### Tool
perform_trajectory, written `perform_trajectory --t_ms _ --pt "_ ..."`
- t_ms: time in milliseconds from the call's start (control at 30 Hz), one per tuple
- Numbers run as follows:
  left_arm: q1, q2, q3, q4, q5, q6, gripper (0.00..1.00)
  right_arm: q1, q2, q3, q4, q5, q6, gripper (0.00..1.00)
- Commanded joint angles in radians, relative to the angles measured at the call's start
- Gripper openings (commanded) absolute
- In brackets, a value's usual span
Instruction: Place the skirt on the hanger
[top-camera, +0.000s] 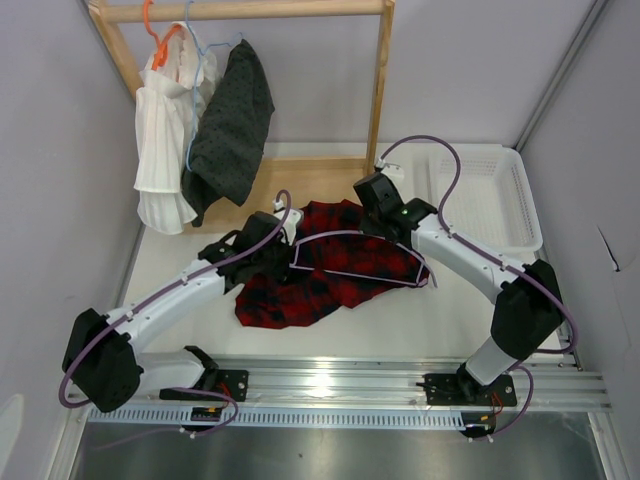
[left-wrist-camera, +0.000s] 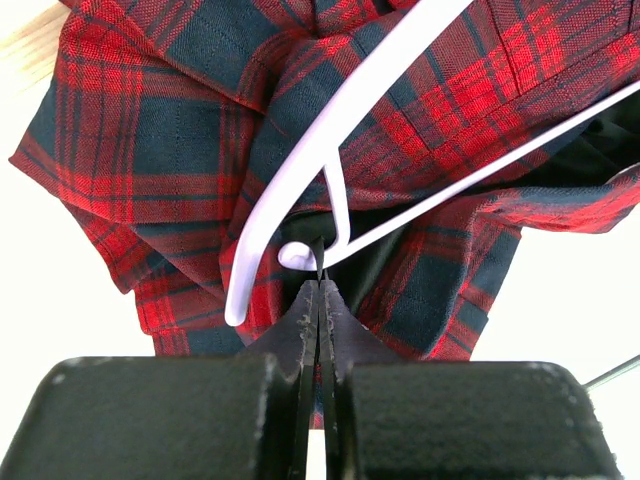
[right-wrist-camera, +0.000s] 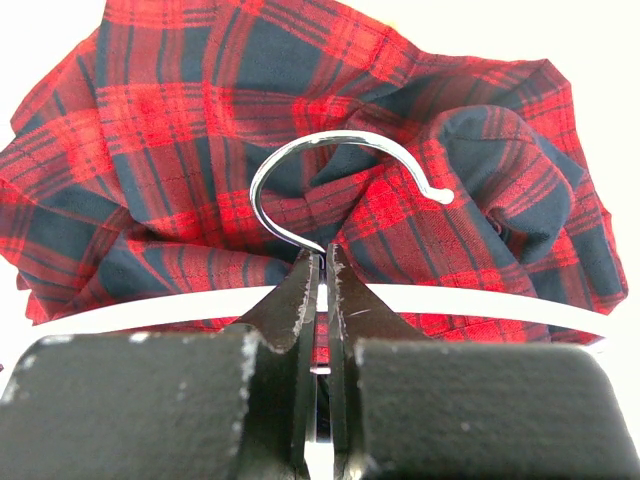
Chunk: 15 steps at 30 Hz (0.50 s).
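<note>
The red-and-black checked skirt (top-camera: 300, 295) lies crumpled on the white table between my two arms. The lilac hanger (top-camera: 340, 233) rests across the top of it. My right gripper (top-camera: 364, 230) is shut on the hanger's neck (right-wrist-camera: 327, 262), just below the metal hook (right-wrist-camera: 300, 160), with the bar (right-wrist-camera: 480, 300) running across behind the jaws. My left gripper (top-camera: 290, 240) sits at the hanger's left end, shut, its tips (left-wrist-camera: 320, 278) against the small notch (left-wrist-camera: 296, 256). A thin dark strip of the skirt (left-wrist-camera: 200, 120) shows pinched at those tips.
A wooden rack (top-camera: 250, 10) stands at the back left with a white pleated garment (top-camera: 165, 140) on an orange hanger and a dark dotted garment (top-camera: 232, 120) on a pale blue one. A white basket (top-camera: 525, 200) sits at the back right. A metal rail (top-camera: 330, 385) runs along the near edge.
</note>
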Motion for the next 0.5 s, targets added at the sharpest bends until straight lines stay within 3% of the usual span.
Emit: perform_trajectory --t_ms 0,467 --pt "-0.003 -0.041 -0.006 0.021 0.029 -0.005 0.00 0.003 -0.072 0.033 0.045 0.042 0.021 0.00" --pt "-0.031 -0.098 0.052 0.013 0.086 0.009 0.00 0.019 -0.135 0.036 0.077 0.095 0.020 0.00"
